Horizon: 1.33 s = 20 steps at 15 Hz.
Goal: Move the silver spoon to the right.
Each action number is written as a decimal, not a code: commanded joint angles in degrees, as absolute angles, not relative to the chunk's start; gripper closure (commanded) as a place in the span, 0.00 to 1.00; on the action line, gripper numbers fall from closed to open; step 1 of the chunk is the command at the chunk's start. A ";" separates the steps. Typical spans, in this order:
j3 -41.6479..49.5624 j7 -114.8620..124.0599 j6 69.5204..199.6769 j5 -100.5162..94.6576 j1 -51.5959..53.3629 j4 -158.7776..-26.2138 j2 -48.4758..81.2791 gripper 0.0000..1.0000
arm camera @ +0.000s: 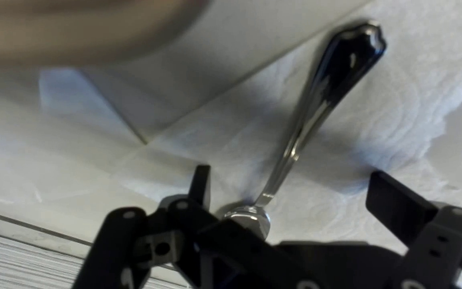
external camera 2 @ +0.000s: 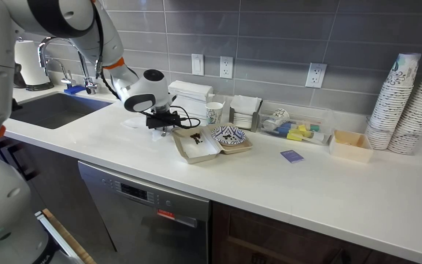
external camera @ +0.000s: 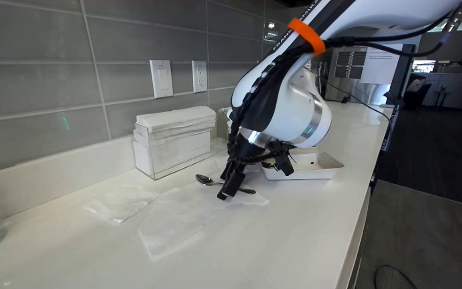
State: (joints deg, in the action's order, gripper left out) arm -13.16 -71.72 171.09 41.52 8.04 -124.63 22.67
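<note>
Wrist view: silver spoon (arm camera: pixel 307 128) set diagonally, handle tip toward upper right, bowl at bottom, partly hidden. Black fingers (arm camera: pixel 399 206) spread apart at lower middle and lower right, spoon passing between them. Spoon lies on white paper (arm camera: pixel 379 120), on pale tabletop (external camera: pixel 295 241). In an exterior view: spoon near middle, stack of white napkins (external camera: pixel 181 148) left of centre, shallow tray (external camera: pixel 295 174) right of centre, robot arm (external camera: pixel 299 112) slanting down from upper right.

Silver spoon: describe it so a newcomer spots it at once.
On the white counter, find the clear napkin box. In front of it, under the open gripper, lies the silver spoon, its handle on white paper. Its shiny metal, oval bowl and dark-looking handle set it apart from the white paper around it.
</note>
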 commanded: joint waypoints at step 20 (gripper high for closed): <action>-3.52 -32.50 163.73 19.20 17.58 -150.34 -13.86 0.00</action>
State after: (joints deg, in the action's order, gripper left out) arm -2.52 -37.99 169.05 22.52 18.73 -145.33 -5.35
